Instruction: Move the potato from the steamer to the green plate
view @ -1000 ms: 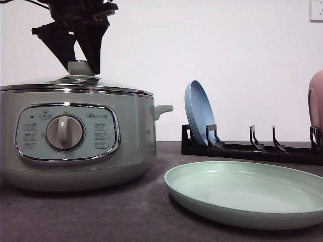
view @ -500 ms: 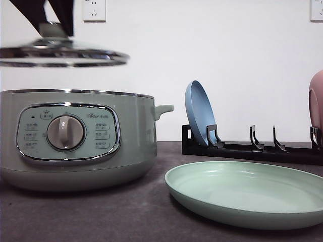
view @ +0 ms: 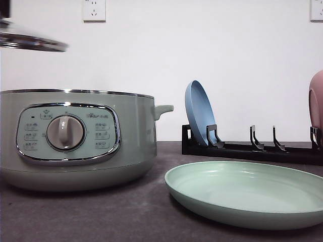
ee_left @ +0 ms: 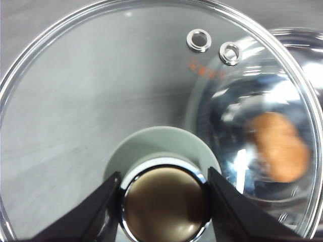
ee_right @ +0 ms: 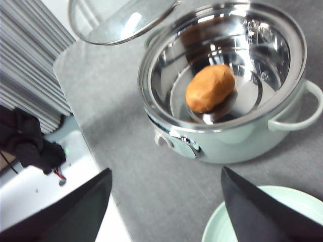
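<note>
The orange-brown potato [ee_right: 209,87] lies in the steel bowl of the pale green steamer [ee_right: 222,85], which stands uncovered at the left of the table [view: 75,136]. My left gripper [ee_left: 164,201] is shut on the knob of the glass lid [ee_left: 101,91]. It holds the lid [view: 30,41] above and to the left of the pot, and the potato [ee_left: 280,146] shows blurred through the glass. My right gripper [ee_right: 166,171] hangs open and high, on the front side of the steamer. The green plate [view: 247,194] lies flat to the right of the pot.
A black dish rack [view: 252,148] stands behind the green plate. It holds an upright blue plate [view: 199,113] and, at the right edge, a pink plate [view: 317,101]. The right wrist view shows the table's edge beside the steamer, with a white base [ee_right: 50,191] below it.
The left gripper has lifted the glass lid off the steamer and carried it up and to the left, almost out of the front view. The pot now stands uncovered.
</note>
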{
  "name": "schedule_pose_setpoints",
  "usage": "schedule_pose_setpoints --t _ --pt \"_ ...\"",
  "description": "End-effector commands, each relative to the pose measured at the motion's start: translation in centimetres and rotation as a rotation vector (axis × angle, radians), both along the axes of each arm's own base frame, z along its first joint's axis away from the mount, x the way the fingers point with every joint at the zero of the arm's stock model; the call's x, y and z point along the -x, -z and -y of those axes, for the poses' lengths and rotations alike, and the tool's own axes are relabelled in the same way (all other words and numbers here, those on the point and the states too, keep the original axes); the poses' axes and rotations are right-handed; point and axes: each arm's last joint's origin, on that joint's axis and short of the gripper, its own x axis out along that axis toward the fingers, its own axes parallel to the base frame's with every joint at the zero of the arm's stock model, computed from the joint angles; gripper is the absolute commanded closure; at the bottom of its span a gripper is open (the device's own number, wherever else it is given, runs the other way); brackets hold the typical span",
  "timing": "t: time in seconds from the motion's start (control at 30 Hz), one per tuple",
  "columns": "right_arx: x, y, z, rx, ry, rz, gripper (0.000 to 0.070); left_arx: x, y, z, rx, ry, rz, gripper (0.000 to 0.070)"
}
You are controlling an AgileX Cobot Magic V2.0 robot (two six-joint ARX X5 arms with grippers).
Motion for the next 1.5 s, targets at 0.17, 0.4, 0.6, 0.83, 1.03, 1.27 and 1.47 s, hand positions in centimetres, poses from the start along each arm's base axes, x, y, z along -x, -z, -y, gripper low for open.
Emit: schedule_pose_setpoints --t 0.17,0.4,0.6,0.83,1.03,1.27,1.47 --pt "-2.1 0.1 -2.3 0.008 -0.001 -0.057 0.0215 0.2 -1.1 -1.5 -0.001 -0.051 0.061 0.0699" --pt "-6.5 -0.7 -6.9 0.076 -0.008 -0.087 0.0180 0.2 -1.1 -2.3 -0.008 -0.070 0.061 0.0699" --pt "-10.3 -0.2 -11.7 0.137 -0.016 -0.107 0.0158 0.1 -1.1 -2.7 -0.009 -0.087 0.065 0.0698" --pt "-12.8 2.3 -16.6 0.201 -0.018 -0.102 0.0150 0.1 -1.1 -3.0 -0.008 -0.096 0.068 0.0699" --pt "-13.4 5.1 -19.6 0.263 0.001 -0.084 0.0136 0.1 -1.1 -3.0 -0.008 -0.096 0.072 0.0699" --pt "-13.7 8.3 -21.8 0.353 0.050 -0.056 0.0086 0.1 -1.1 -3.0 -0.008 -0.096 0.071 0.0699" --pt "-14.2 10.4 -22.7 0.386 0.083 -0.070 0.0086 0.1 -1.1 -3.0 -0.007 -0.095 0.068 0.0699"
